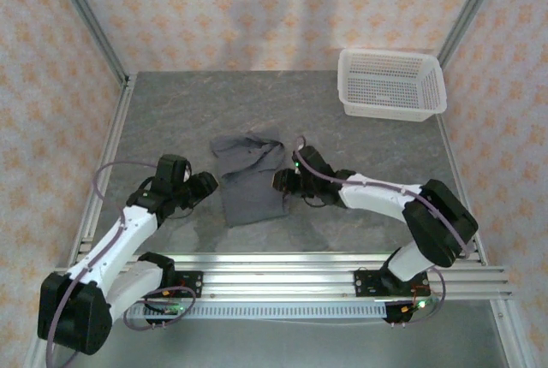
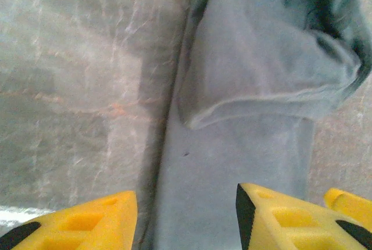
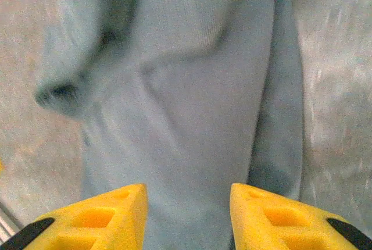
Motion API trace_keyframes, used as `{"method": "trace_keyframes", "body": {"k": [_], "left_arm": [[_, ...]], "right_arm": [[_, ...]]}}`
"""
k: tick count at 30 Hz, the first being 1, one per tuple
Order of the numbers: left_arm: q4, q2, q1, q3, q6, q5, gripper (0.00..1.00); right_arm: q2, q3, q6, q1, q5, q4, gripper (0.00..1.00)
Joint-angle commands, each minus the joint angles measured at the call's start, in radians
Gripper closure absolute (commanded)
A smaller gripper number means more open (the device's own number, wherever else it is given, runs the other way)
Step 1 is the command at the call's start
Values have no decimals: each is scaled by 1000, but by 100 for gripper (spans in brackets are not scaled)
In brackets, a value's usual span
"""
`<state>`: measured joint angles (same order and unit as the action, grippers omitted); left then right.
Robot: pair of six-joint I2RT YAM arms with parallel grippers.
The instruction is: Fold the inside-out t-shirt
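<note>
I am hovering with both pairs of jaws parted and empty: left gripper [image 1: 204, 185] at the nine o'clock edge of the t-shirt [image 1: 248, 181], right gripper [image 1: 281, 181] at three o'clock. I am judging that the bunched twelve o'clock end could unfold if a finger snags cloth.

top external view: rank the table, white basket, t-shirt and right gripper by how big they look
1. table, largest
2. white basket and t-shirt: about alike, too close to rank
3. right gripper, smallest
</note>
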<state>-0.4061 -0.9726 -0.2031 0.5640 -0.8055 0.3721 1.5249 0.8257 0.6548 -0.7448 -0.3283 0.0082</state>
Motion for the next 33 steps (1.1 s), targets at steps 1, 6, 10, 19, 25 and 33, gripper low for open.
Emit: {"method": "trace_keyframes", "body": {"k": [1, 6, 10, 19, 25, 33], "left_arm": [[54, -112, -2, 60, 21, -32, 52], [192, -305, -1, 130, 12, -28, 54], [260, -417, -1, 163, -6, -22, 56], [369, -537, 0, 161, -58, -1, 80], [389, -520, 8, 204, -111, 7, 88], [445, -661, 110, 358, -167, 0, 81]], "right_arm": [[24, 87, 4, 77, 82, -3, 59], [179, 203, -11, 137, 40, 29, 61], [281, 273, -14, 137, -7, 48, 61], [335, 297, 32, 138, -44, 108, 90], [323, 337, 51, 151, -37, 71, 96], [479, 522, 115, 238, -111, 69, 94]]}}
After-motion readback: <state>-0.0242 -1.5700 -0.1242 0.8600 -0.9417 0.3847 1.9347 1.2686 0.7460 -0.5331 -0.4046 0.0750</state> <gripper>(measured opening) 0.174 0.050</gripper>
